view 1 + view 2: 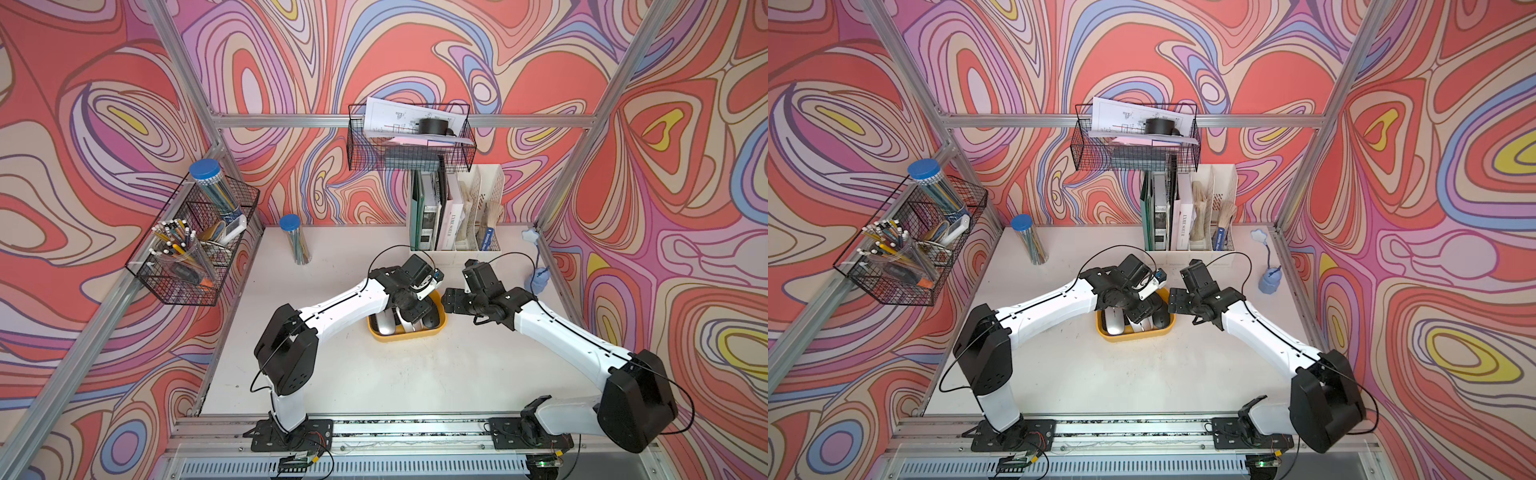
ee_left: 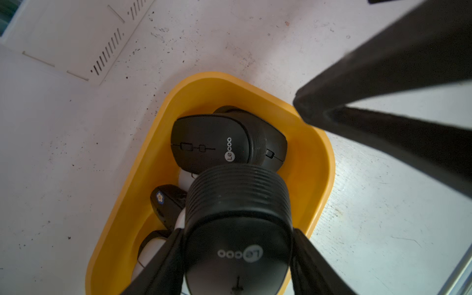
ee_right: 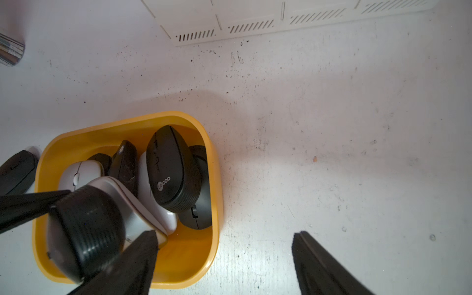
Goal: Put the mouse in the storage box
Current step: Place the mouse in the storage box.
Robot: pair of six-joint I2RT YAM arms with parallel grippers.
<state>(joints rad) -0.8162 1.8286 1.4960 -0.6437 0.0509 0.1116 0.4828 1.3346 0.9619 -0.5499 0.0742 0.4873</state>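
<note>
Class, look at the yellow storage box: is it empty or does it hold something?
Not empty. The storage box holds a black mouse, a white mouse and others, piled together.

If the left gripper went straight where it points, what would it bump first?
Probably the other black mouse lying on top in the storage box. The held mouse in the left gripper would touch it first, though depth is unclear.
</note>
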